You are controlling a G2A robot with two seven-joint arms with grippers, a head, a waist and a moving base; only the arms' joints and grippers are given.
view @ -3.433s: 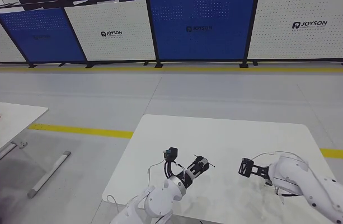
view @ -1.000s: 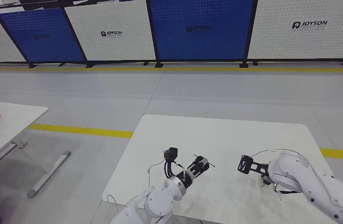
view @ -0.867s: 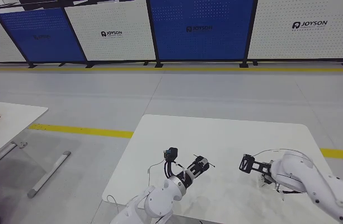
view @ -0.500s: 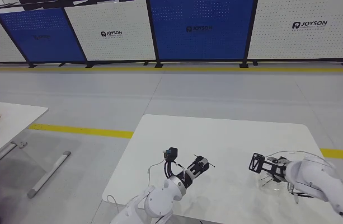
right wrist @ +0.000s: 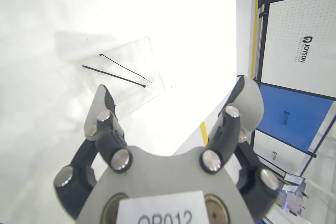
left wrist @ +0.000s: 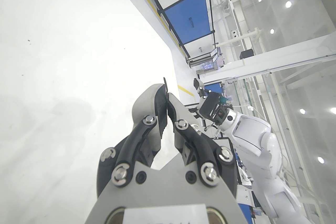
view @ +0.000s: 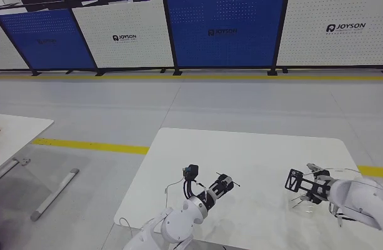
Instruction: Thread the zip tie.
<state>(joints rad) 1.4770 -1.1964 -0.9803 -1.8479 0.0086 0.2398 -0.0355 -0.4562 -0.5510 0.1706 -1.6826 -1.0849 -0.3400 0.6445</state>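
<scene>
White table (view: pixel 241 150) under both arms. Slick, bright top: risk of skidding and of losing a dropped piece in the glare.

Clear tray (right wrist: pixel 136 51) on table's R part, nr front edge, below R gripper (right wrist: pixel 170 82). Looks light: prob. slides or tips on a finger strike to the rim.

R gripper: spread wide, nothing in it, above tray but towards its edge, not centred on contents as far as can be told. On a straight drop from here: likely hits rim or bare tray floor, closes on air.

L gripper (left wrist: pixel 166 93): pads pressed together, nr table's front-middle, well apart from R. Pinches held tie (left wrist: pixel 165 82), a thin black strip w/ an end sticking out on each side of the fingers. Cannot tell which end is which. Risk: twisting in the pinch on slightest slip, spoiling line-up for threading.

Tray ties (right wrist: pixel 114 76): two, black, flat on tray floor, close at one end; cannot tell if touching. Thin + flat = hard pick. May grab both at once, or flick one out. Tiny head slot: a miss on small angle error.
</scene>
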